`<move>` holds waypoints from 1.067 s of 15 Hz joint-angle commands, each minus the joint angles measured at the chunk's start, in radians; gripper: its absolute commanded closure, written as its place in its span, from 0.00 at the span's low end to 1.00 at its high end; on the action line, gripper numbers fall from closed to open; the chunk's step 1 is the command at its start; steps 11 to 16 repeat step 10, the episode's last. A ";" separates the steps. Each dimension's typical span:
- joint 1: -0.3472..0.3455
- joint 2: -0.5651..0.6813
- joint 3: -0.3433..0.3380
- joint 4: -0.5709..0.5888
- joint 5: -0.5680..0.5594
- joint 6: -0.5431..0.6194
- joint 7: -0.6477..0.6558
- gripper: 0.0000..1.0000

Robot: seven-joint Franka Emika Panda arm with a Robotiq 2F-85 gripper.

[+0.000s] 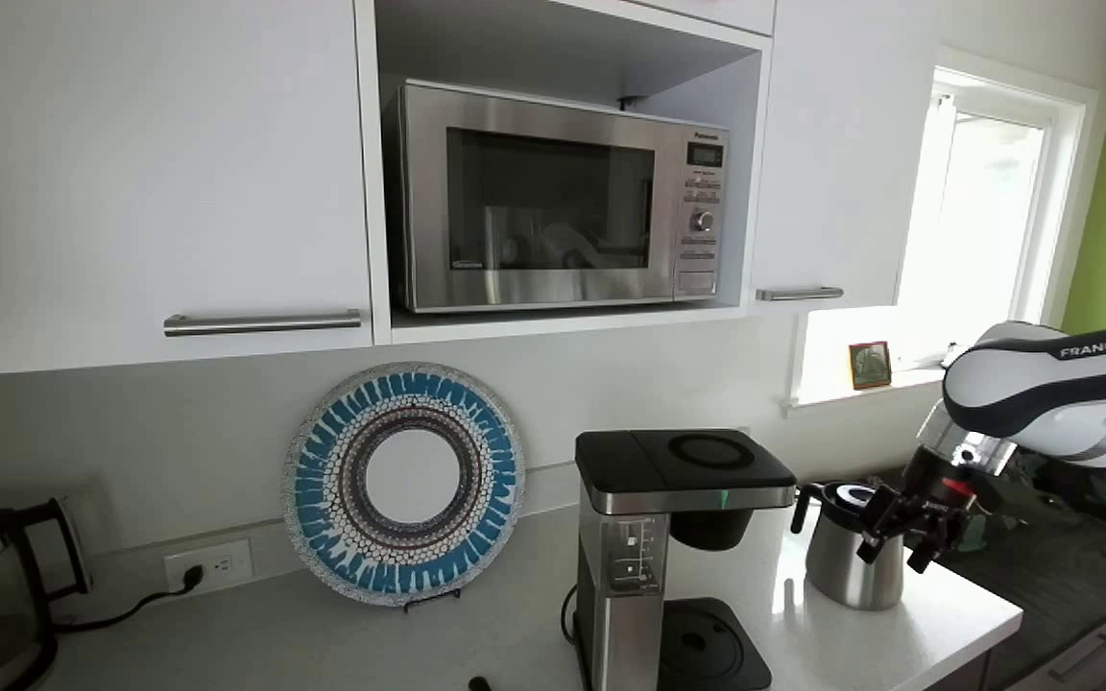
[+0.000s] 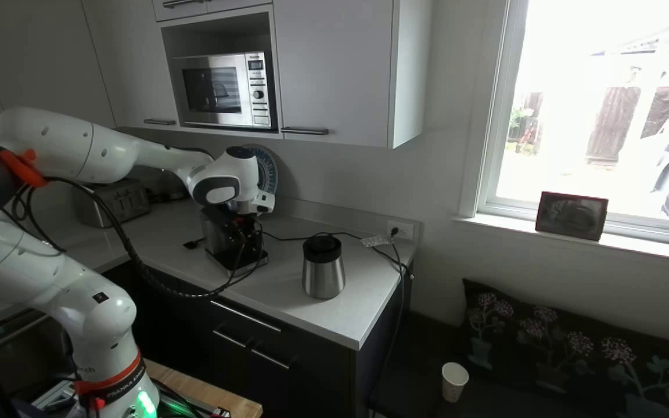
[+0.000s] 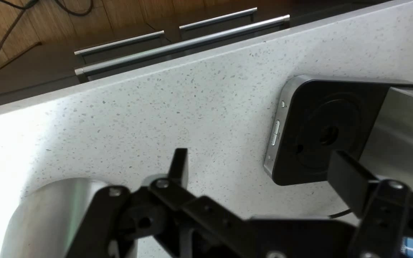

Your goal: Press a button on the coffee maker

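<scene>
The coffee maker stands on the counter, with its flat black top [image 1: 639,456] and silver column in an exterior view. In an exterior view the arm partly hides the coffee maker [image 2: 216,235]. In the wrist view its black base [image 3: 310,165] lies right of centre, and pale elongated buttons [image 3: 275,132] show on the base's silver front edge. My gripper [image 3: 260,157] is open, with nothing between its fingers. It points down above the counter, apart from the buttons. In an exterior view the gripper [image 1: 894,557] appears to the right of the coffee maker, overlapping the steel carafe.
The steel carafe [image 1: 851,566] with a black lid stands beside the coffee maker; it also shows in the wrist view [image 3: 52,218]. The microwave [image 1: 563,202] sits in the cabinet above. A blue patterned plate [image 1: 500,480] leans on the wall. A cable [image 2: 358,235] runs along the counter [image 2: 288,302].
</scene>
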 commanded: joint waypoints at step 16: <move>0.010 -0.019 -0.011 0.000 -0.007 -0.010 -0.001 0.00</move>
